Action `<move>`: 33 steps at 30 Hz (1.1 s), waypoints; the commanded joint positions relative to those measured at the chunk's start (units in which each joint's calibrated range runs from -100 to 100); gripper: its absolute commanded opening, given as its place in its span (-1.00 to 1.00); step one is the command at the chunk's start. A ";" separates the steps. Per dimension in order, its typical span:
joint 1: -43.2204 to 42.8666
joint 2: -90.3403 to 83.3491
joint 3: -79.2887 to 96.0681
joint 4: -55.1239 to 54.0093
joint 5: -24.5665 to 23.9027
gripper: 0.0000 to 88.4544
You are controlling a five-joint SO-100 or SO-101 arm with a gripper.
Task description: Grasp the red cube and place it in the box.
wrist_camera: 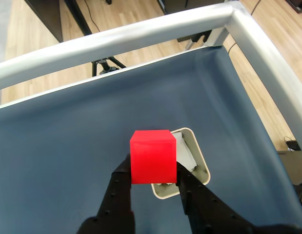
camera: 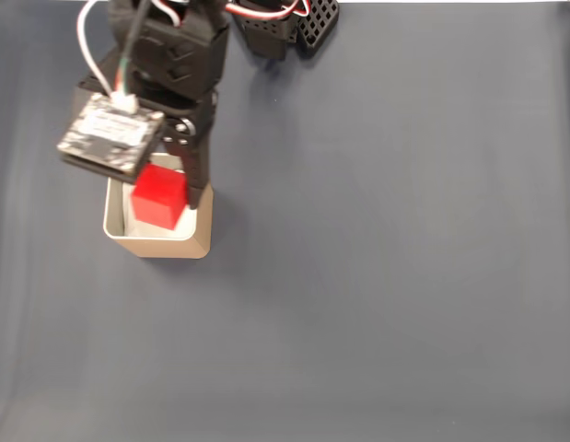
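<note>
Dark blue cloth covers the counter (camera: 404,276), and beyond its pale metal frame (wrist_camera: 141,34) the wrist view shows a wooden floor (wrist_camera: 38,63). Near the top left of the fixed view the arm hangs over the box (camera: 160,244), its jaws (wrist_camera: 153,183) clamped on either side of the red cube (camera: 159,196). The cube sits held above the box opening, not yet resting inside as far as I can judge; the wrist view shows it lifted clear with the box (wrist_camera: 199,170) just behind and below it. This looks like the placing step. Next the jaws need to lower a little and open so the cube drops in. What shows of the white lining (camera: 128,221) holds nothing else.
</note>
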 commanded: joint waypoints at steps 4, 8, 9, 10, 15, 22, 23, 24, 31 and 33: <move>3.66 0.01 -2.09 -0.71 -0.59 -0.95; 4.93 -1.37 1.10 -1.45 -0.63 -0.95; 5.15 -1.80 1.83 -1.94 -0.68 -0.95; 5.36 -2.15 2.47 -2.11 -0.68 -0.95; 5.72 -2.93 3.65 -2.27 -0.98 -0.95; 5.72 -4.57 6.21 -3.18 -0.78 -0.95; 5.72 -4.83 6.57 -3.26 -0.78 -0.95; 5.64 -5.00 6.75 -3.34 -0.73 -0.95; 5.43 -5.44 6.57 -3.50 -0.59 -0.94; 5.29 -5.61 6.57 -3.50 -0.59 -0.94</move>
